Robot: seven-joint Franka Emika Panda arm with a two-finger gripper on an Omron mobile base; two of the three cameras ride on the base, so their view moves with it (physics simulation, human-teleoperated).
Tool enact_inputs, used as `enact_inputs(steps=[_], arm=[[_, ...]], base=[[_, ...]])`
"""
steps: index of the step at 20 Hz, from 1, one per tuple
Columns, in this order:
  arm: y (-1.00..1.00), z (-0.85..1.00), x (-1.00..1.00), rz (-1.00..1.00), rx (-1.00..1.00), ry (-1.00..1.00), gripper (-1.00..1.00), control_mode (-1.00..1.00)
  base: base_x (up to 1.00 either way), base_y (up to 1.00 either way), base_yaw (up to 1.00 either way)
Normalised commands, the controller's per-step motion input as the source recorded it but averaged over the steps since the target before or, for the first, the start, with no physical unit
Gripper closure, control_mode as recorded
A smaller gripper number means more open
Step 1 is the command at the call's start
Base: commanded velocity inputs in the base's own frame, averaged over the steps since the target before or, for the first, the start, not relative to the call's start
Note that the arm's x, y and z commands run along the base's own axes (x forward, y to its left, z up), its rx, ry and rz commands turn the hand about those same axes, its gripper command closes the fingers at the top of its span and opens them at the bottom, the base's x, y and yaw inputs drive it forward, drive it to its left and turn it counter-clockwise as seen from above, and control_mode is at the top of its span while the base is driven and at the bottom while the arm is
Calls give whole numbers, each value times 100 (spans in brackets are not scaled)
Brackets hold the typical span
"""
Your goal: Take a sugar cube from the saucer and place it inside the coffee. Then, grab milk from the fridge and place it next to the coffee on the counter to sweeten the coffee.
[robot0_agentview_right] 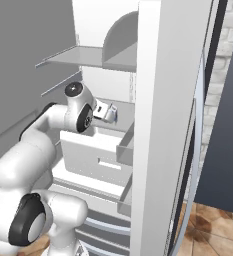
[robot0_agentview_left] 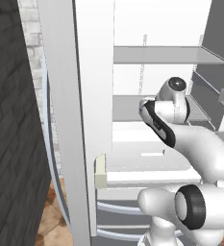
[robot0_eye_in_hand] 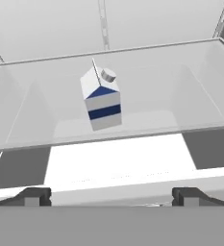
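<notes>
The milk [robot0_eye_in_hand: 101, 98], a small white carton with a blue band and a grey cap, stands upright on a clear glass shelf [robot0_eye_in_hand: 190, 86] inside the open fridge [robot0_agentview_left: 132, 29]. My gripper [robot0_eye_in_hand: 111, 196] faces it from the front and a little above, some way short of the carton. Its two dark fingertips [robot0_eye_in_hand: 34, 196] stand wide apart with nothing between them, so it is open. In the right base view my hand [robot0_agentview_right: 109, 114] reaches into the fridge at mid-shelf height. The sugar cube, saucer, coffee and counter are out of view.
The grey fridge door [robot0_agentview_right: 28, 50] stands open at the arm's side. Another shelf [robot0_agentview_left: 166, 55] runs above the hand, and white drawers [robot0_agentview_left: 147, 161] sit below it. A dark brick wall [robot0_agentview_left: 12, 120] flanks the fridge, over a tiled floor [robot0_agentview_right: 208, 225].
</notes>
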Motion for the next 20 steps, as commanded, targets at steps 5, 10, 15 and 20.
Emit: enact_inputs(steps=[5, 10, 15, 20], arm=[[0, -1, 41, 6, 0, 0, -100, -100], [-1, -11, 28, 5, 0, 0, -100, -100], [-4, -19, 6, 0, -1, 0, -100, -100], [-1, -19, 11, 0, -3, -1, -100, -100]], base=[[0, 0, 0], [0, 0, 0], [0, 0, 0], [0, 0, 0]])
